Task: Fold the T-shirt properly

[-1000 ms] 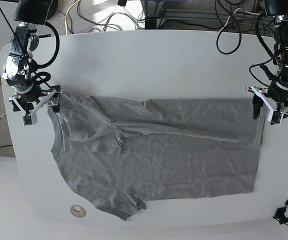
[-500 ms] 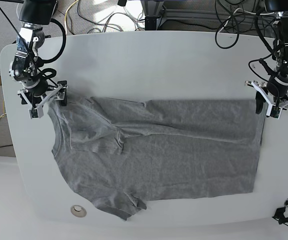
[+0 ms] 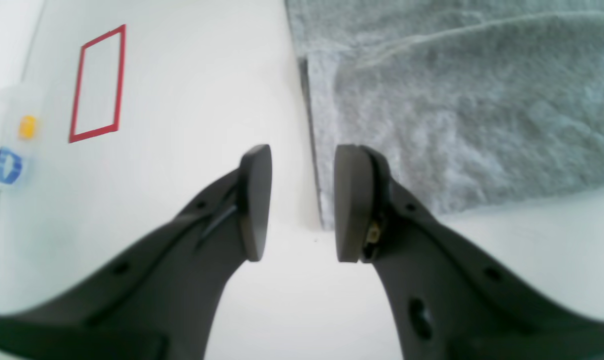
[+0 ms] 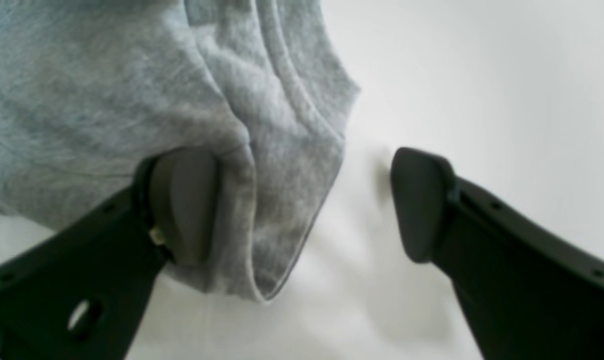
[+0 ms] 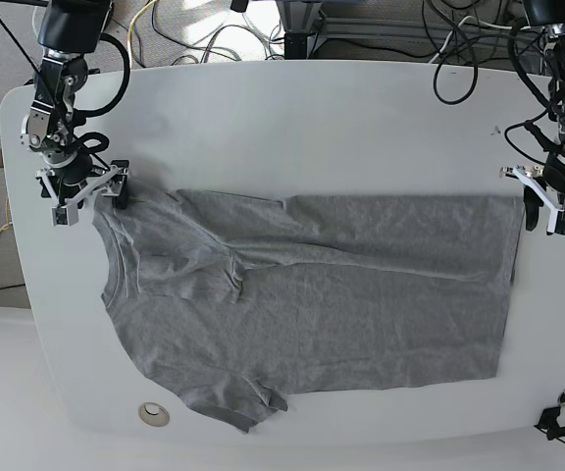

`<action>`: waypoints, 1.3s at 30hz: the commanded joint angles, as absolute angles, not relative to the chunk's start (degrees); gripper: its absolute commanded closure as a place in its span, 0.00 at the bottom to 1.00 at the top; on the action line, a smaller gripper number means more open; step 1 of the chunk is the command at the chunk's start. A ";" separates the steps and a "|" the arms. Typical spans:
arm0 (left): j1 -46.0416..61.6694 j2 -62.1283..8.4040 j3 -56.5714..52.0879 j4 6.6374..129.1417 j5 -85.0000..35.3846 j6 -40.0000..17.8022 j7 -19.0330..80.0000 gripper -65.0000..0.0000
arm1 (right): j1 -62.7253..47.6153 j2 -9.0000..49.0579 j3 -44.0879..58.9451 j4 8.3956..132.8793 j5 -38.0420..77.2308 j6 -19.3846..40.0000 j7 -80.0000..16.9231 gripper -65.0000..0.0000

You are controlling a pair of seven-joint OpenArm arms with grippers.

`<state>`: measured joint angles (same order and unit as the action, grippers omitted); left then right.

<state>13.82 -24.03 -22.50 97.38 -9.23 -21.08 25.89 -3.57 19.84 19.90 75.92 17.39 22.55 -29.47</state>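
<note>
The left arm has moved outward over the last second, away from its corner of the T-shirt (image 5: 312, 294), while the right arm has come down toward the other corner. The left gripper (image 3: 302, 205) has narrowed its jaws partway; the wrist view shows a clear gap between the two pads with only bare white table (image 3: 182, 100) in it, and the hem corner of the shirt lies just beyond the pad tips, not pinched. The right gripper (image 4: 302, 205) stands wide open, one pad resting against a bunched fold of sleeve fabric, the other well clear over the table, so nothing is clamped there either.

The heather-grey shirt lies flat on the table, spread sideways, collar end toward the right gripper (image 5: 91, 186) and hem toward the left gripper (image 5: 554, 204). A long crease runs across its upper half, where the far edge appears folded over toward the middle (plain side up, no lettering showing). The lower sleeve sticks out near the front table edge.

My reading: one lengthwise fold has just been laid and released, and gripping the far edge's two corners is likely next.
</note>
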 commanded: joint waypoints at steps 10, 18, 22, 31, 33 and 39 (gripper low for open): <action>9.36 -25.10 -23.16 90.51 -9.63 -20.79 24.40 0.72 | -3.56 18.15 20.00 75.74 17.10 22.46 -31.16 1.00; 6.46 -25.10 -22.73 84.35 -11.30 -21.49 24.48 0.69 | -4.18 17.71 20.00 75.74 17.10 22.46 -31.16 1.00; 4.79 -25.01 -22.73 81.01 -13.32 -24.75 24.66 0.33 | -4.53 16.84 20.00 75.82 17.01 22.46 -31.16 1.00; 4.53 -23.08 -20.09 77.41 -13.32 -24.92 25.54 0.26 | -4.70 16.66 20.00 75.82 17.36 22.46 -31.16 1.00; 4.53 -22.81 -19.56 76.26 -13.41 -24.92 25.54 0.26 | -4.79 16.66 20.00 75.82 17.45 22.46 -31.16 1.00; 4.44 -21.23 -19.38 73.36 -13.14 -24.92 25.45 0.27 | -4.79 16.66 20.00 75.82 17.45 22.46 -31.16 1.00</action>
<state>4.91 -20.97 -19.33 73.08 -13.47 -24.93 25.80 -4.38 16.49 20.21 75.99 18.44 22.15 -27.40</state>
